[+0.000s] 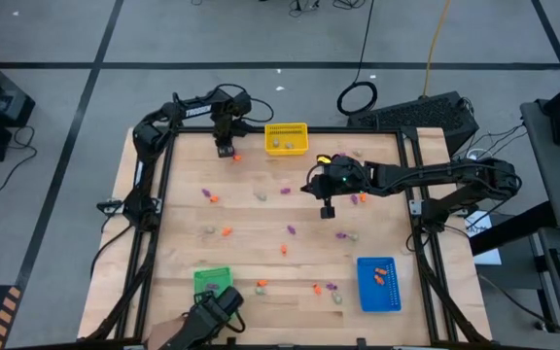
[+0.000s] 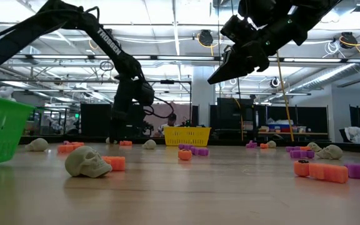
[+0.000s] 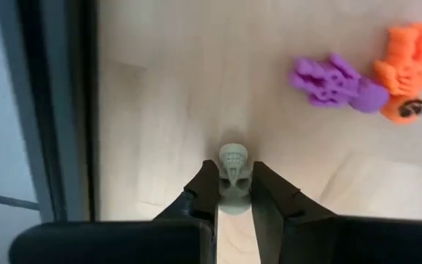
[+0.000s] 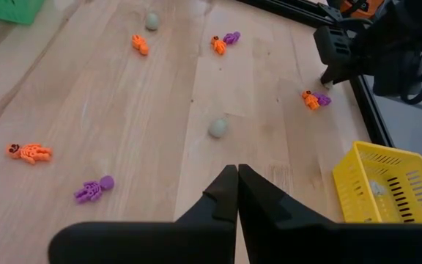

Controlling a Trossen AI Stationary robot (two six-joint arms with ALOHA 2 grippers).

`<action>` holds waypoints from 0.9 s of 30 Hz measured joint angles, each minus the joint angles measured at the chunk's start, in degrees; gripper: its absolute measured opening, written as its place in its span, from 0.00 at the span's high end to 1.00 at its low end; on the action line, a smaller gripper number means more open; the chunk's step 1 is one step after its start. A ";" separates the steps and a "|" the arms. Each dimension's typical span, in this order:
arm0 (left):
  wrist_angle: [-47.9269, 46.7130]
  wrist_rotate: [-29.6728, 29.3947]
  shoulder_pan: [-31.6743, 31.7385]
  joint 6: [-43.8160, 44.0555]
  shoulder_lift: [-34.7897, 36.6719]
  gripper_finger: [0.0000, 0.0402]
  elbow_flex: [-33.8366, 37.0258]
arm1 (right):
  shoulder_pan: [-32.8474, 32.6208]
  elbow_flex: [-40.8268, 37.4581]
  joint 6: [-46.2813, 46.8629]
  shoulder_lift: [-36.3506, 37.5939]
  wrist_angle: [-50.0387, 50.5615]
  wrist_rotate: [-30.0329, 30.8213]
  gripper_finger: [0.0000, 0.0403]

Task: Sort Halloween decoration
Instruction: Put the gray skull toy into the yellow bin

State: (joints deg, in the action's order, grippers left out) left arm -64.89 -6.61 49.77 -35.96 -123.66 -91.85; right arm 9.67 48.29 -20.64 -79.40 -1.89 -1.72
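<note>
While the right pincer [image 1: 327, 211] hangs pressed together above mid-tabletop [image 1: 251, 248], the left pincer [image 3: 234, 192] clamps a pale skull [image 3: 234, 158] on the wood near the yellow bin [image 1: 286, 138], beside purple [image 3: 335, 81] and orange trinkets [image 3: 407, 59].

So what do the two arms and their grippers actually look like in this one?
Both arms are dark, near-black, slim jointed links with cables running along them. The left arm carries white lettering on one link. The right arm shows a small green light near its wrist. The left gripper and right gripper each have two dark, wedge-shaped fingers tapering to narrow tips.
</note>
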 joint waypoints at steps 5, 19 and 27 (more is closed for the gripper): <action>-2.74 -0.88 -1.04 0.04 0.00 0.89 0.00 | 0.00 0.00 -0.07 0.00 0.00 0.03 1.00; -7.57 -3.42 -2.94 0.75 0.00 0.89 -2.64 | -0.01 0.00 -0.20 0.00 0.00 0.09 1.00; -9.41 -2.11 -3.38 1.28 4.15 0.89 -7.44 | -0.02 0.00 -0.20 0.00 0.00 0.10 1.00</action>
State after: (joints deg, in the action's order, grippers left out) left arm -74.31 -8.72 46.39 -34.68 -119.51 -99.29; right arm 9.65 48.29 -20.84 -79.40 -1.89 -1.62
